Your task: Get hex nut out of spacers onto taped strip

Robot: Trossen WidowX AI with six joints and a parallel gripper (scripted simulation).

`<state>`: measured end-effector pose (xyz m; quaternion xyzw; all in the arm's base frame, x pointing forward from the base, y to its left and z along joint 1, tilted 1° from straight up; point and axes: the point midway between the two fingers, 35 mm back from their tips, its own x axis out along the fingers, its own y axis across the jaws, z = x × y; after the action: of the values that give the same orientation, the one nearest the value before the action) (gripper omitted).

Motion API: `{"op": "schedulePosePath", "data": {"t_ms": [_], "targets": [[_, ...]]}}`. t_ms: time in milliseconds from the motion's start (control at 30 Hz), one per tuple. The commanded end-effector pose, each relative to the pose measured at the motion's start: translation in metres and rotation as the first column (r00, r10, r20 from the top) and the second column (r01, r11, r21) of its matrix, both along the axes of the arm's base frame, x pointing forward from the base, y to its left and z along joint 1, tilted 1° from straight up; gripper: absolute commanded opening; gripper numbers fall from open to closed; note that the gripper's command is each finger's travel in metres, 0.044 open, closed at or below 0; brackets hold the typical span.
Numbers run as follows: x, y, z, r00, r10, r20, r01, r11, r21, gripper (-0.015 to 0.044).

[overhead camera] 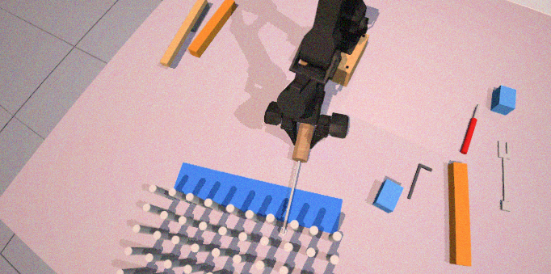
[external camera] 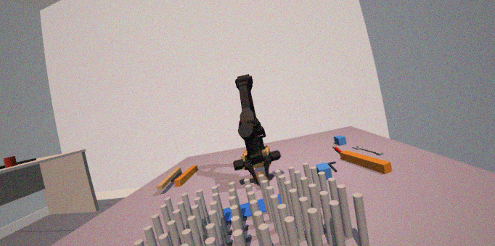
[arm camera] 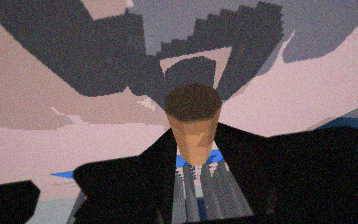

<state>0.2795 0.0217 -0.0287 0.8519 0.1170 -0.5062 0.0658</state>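
My gripper point(overhead camera: 303, 144) point(external camera: 260, 177) point(arm camera: 192, 127) is shut on the wooden handle point(overhead camera: 304, 137) point(arm camera: 192, 127) of a tool with a long thin metal rod point(overhead camera: 293, 190). The rod slants over the blue taped strip point(overhead camera: 258, 185) point(external camera: 246, 210) point(arm camera: 215, 156). Its tip is at the back of the spacer field, in a gap between back spacers; its height and any touch there cannot be told. The pale metal spacers point(overhead camera: 208, 203) point(external camera: 360, 218) stand upright in rows. The gripper is behind the strip, outside the field. The hex nut cannot be made out in any view.
To the right lie a hex key point(overhead camera: 414, 183), a red-handled pick point(overhead camera: 468, 135), a thin forked tool point(overhead camera: 503, 175), an orange bar point(overhead camera: 460, 214) and blue blocks point(overhead camera: 389, 196) point(overhead camera: 503, 100). An orange bar point(overhead camera: 212, 28) and a tan bar point(overhead camera: 183, 32) lie at the far left.
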Motion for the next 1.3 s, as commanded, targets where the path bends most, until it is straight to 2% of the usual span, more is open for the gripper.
{"op": "schedulePosePath", "data": {"t_ms": [0,1267], "targets": [[-0.003,0.0,0.001,1.0,0.005,0.003,-0.005,1.0,0.001,0.0],[-0.026,-0.007,0.0,1.0,0.005,0.001,-0.005,1.0,0.0,0.0]]}}
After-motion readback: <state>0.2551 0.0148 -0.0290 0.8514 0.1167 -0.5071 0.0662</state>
